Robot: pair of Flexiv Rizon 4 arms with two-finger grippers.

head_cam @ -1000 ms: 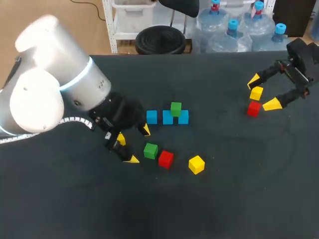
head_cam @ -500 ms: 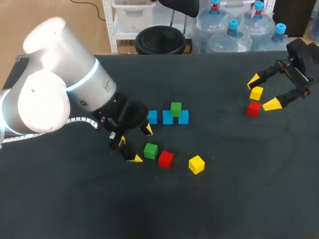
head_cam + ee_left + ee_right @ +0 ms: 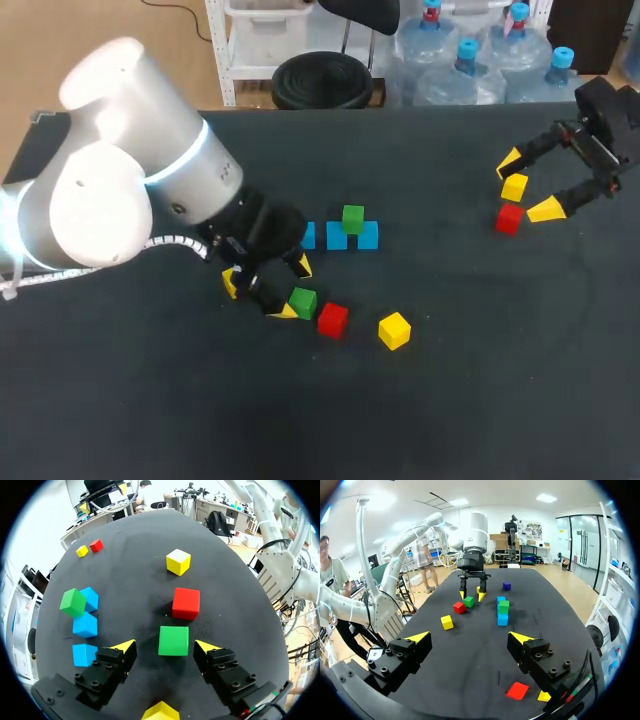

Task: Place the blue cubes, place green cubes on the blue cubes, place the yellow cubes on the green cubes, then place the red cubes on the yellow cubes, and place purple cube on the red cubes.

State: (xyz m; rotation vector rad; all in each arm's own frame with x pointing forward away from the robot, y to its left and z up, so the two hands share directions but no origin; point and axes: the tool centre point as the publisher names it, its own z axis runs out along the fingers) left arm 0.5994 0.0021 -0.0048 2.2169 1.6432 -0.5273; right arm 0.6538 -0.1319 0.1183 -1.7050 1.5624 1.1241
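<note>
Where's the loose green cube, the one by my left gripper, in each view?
Head view: the loose green cube sits at the left gripper, near the table's middle.
Left wrist view: the cube lies between this gripper's open fingers, untouched.
Right wrist view: the cube lies under the left gripper, ahead.
Shared landmark: the red cube right beside it.

Your small green cube lies flat between the left gripper's spread fingers, a red cube just ahead, a yellow cube beyond. Beside the gripper, three blue cubes in a row carry a second green cube.
</note>
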